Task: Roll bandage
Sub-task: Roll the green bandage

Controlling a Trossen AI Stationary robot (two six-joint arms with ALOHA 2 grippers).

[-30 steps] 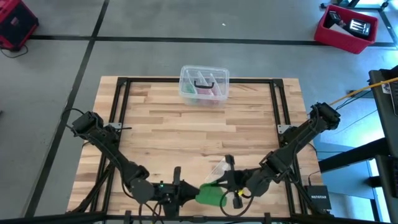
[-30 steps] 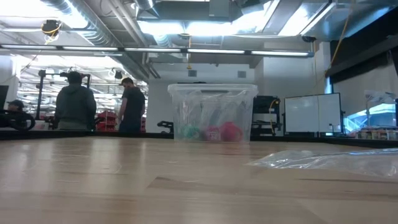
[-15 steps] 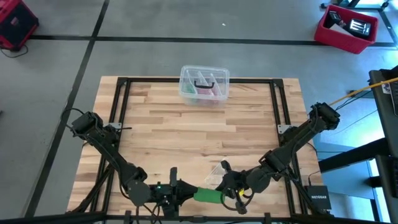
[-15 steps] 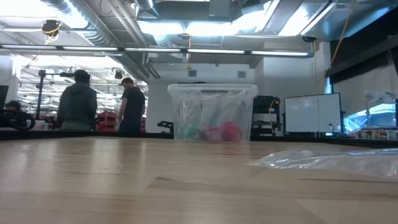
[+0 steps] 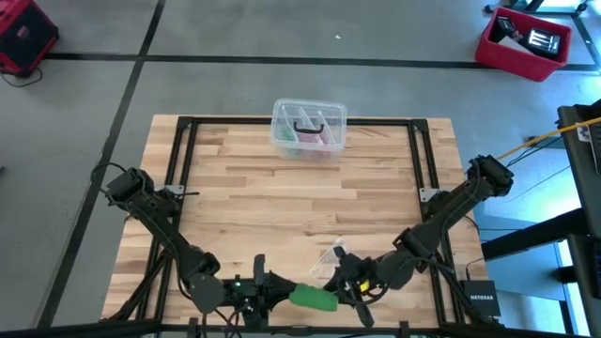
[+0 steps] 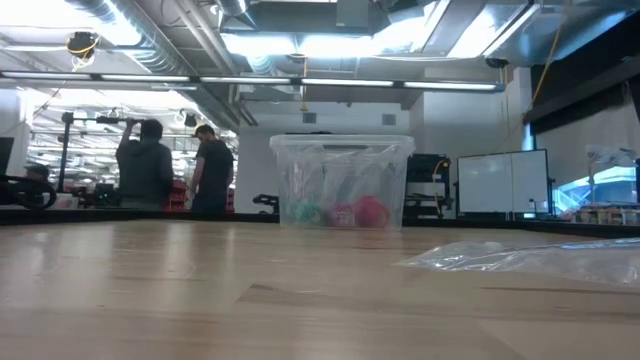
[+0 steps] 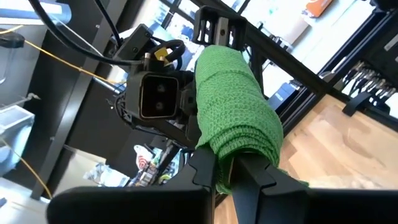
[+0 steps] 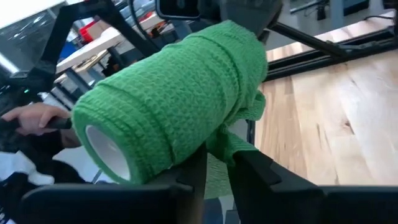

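The bandage is a bright green roll held in the air just above the table's near edge, between my two grippers. My left gripper comes at it level from the table's left and is shut on its near end. My right gripper comes from the right, and its fingers stand narrowly apart with green cloth between them. The roll's white core shows at one end in the right wrist view. The low view shows neither the roll nor the grippers. My left gripper pinches the roll's outer layers at the end nearest it between its two fingers. The fingers lie level and along the roll, which reaches away from them, clear of the table. My right gripper has a loose flap of the bandage between its two fingers, under the roll's side. The fingers come nearly level from the table's right. The roll lies slanted across them, lifted clear.
A crumpled clear plastic wrapper lies on the table just beyond the grippers. A clear plastic box with pink and green items stands at the far edge. People stand in the room behind the table.
My right gripper has rolled about its own axis, and its upper finger has swung down toward the near edge. The green roll has turned with it and now shows longer, narrower and slightly slanted. It stays clear of the table.
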